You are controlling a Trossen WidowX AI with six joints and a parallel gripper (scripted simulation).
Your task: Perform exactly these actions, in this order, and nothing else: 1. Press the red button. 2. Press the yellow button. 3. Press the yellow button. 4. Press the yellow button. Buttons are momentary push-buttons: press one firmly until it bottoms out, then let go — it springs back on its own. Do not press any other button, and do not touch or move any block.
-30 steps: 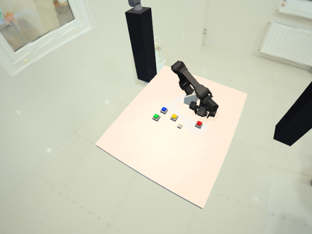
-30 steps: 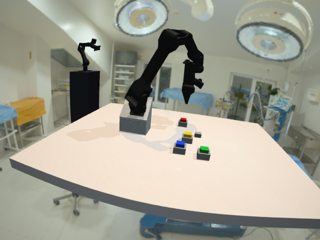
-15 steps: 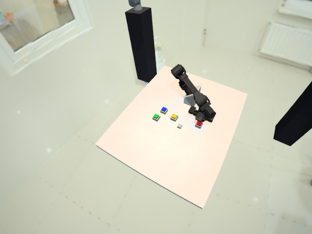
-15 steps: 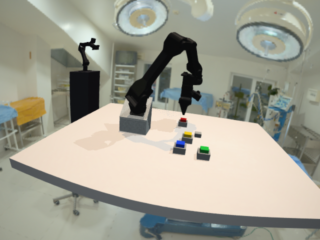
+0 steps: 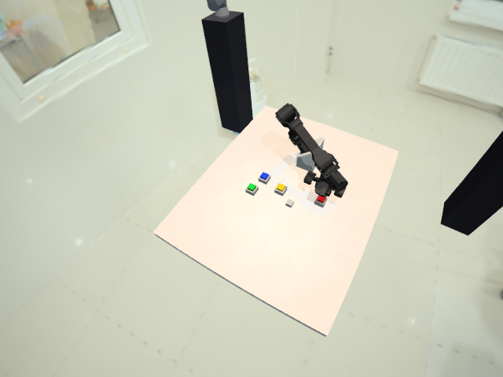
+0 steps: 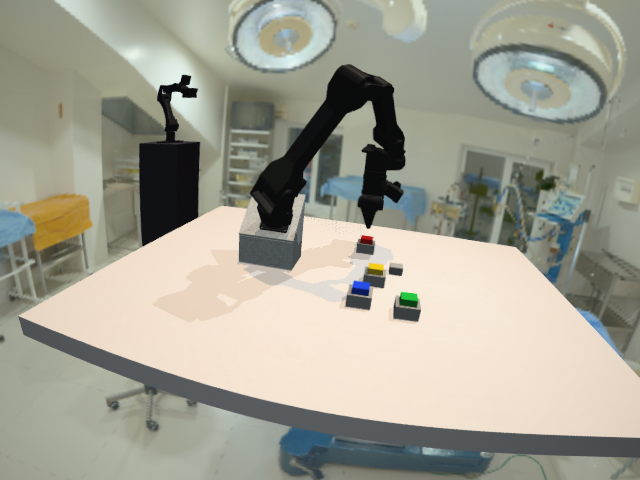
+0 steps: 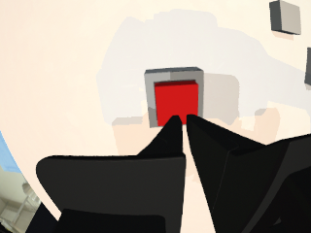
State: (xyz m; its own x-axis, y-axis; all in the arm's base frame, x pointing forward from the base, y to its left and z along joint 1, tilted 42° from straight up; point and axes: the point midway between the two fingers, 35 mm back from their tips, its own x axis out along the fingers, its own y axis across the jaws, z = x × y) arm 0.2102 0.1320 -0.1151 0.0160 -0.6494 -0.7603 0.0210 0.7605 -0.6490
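While the arm (image 5: 306, 140) (image 6: 315, 136) is bent over the bench (image 5: 251, 251) (image 6: 465, 361) (image 7: 49, 87), its hand (image 5: 324, 193) (image 6: 368, 226) (image 7: 182, 122) points pretty much straight down, right above the red button (image 5: 321, 199) (image 6: 366, 239) (image 7: 176, 103). The fingers are drawn in narrow, with just a thin slit showing between them up close, and they're not holding anything. From the side you can see a small gap under the tips, so the hand isn't touching the red button, and that button is sitting up in its grey housing.

The yellow button (image 5: 280, 187) (image 6: 375, 268) is off on its own spot, apart from the red one, and it's up too. Just beside it there's a little grey block (image 5: 289, 202) (image 6: 395, 269) (image 7: 287, 17), lying flat on the bench. Blue button (image 5: 264, 176) (image 6: 360, 287) and green button (image 5: 251, 187) (image 6: 408, 298) are near each other, further from the hand than the yellow one, and both are up as well. The arm itself is mounted on a chunky grey stand (image 5: 304, 162) (image 6: 268, 250).
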